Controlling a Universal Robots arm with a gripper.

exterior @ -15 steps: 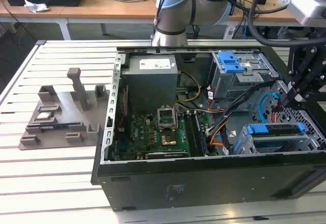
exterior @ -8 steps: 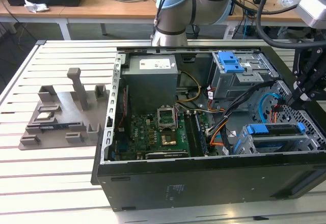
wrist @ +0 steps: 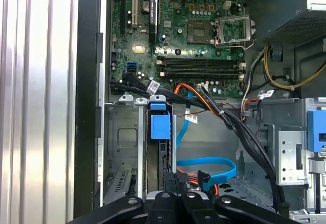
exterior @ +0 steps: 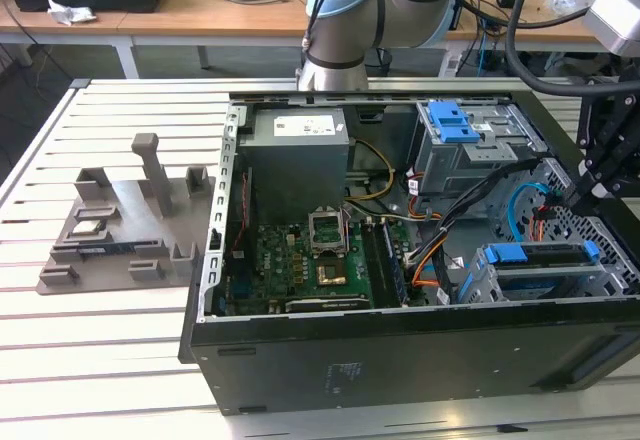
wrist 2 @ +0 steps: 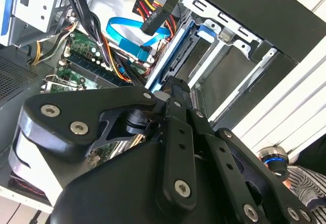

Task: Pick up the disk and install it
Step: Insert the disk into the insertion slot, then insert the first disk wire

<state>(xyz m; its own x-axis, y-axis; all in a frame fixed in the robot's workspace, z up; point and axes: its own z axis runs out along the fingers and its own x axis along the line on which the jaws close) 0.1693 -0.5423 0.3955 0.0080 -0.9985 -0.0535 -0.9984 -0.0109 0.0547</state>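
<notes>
The disk (exterior: 540,278) lies in the lower drive cage at the front corner of the open computer case, on the exterior view's right, with its blue carrier frame along the top edge. In the first wrist view the disk (wrist: 164,158) stands edge-on in its slot under a blue tab. The second wrist view shows the disk (wrist 2: 179,56) with its blue rim between the cage's metal walls. My gripper (exterior: 583,198) hangs just above the cage's outer end. Its black fingertips (wrist: 177,177) are pressed together right at the disk's end edge. Whether they touch it I cannot tell. The gripper (wrist 2: 175,89) points into the slot.
A grey power-supply box (exterior: 297,160) and a green motherboard (exterior: 300,260) fill the case's left half in the exterior view. An upper grey cage with a blue latch (exterior: 455,120) stands behind. Blue and orange cables (wrist: 214,165) hang beside the slot. A grey fixture plate (exterior: 120,230) lies on the slatted table.
</notes>
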